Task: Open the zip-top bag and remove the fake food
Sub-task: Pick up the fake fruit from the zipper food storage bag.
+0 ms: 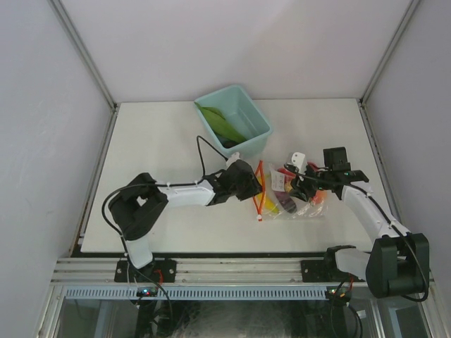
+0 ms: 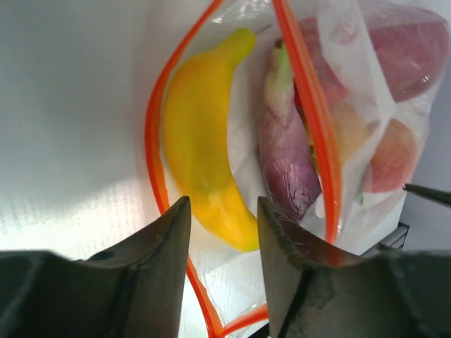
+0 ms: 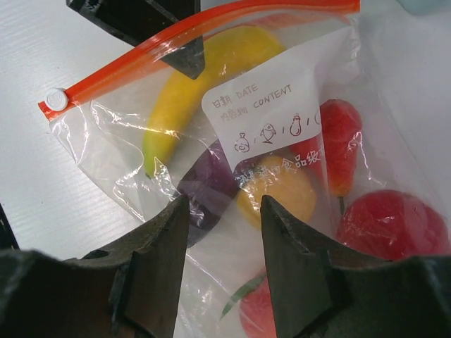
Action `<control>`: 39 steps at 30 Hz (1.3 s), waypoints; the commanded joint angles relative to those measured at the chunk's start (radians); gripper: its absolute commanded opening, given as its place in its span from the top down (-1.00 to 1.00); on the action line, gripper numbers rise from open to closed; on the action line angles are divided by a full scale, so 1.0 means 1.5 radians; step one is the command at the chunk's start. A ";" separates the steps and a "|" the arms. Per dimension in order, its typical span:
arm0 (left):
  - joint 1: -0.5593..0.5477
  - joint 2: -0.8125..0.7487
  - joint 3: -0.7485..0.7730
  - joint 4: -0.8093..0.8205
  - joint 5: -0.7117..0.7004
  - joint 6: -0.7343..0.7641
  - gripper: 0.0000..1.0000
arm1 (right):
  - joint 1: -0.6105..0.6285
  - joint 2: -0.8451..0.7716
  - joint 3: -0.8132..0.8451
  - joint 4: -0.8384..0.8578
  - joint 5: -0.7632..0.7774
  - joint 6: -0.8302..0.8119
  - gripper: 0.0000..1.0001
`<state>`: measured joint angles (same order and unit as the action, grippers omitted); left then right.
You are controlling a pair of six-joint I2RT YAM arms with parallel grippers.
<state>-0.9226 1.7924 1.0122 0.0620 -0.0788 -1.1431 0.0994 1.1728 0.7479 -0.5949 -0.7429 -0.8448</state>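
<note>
Toward the table's [image 1: 162,141] right edge lies the bag [image 1: 296,203], mouth open; left gripper [image 2: 223,211], jaws spread, should close squarely on the banana [image 2: 197,134] while the right gripper [image 3: 224,204], also spread, pins the bag.

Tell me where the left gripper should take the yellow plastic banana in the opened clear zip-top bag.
Pinch the yellow plastic banana across its near end, coming straight in through the clear zip-top bag's parted mouth. That end lies between the left gripper's open fingers, and the purple eggplant lies close beside it.
</note>
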 commanded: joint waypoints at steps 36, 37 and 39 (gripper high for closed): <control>-0.038 0.259 0.496 -0.606 -0.133 -0.031 0.05 | -0.005 -0.006 -0.012 0.033 -0.005 0.023 0.09; -0.038 0.265 0.500 -0.608 -0.130 -0.031 0.05 | -0.006 -0.006 -0.012 0.033 -0.004 0.023 0.09; -0.039 0.272 0.503 -0.607 -0.127 -0.029 0.09 | -0.006 -0.006 -0.012 0.033 -0.005 0.023 0.09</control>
<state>-0.9756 2.1754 1.7149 -0.8047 -0.2760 -1.1866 0.0967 1.1751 0.7311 -0.5732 -0.7410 -0.8253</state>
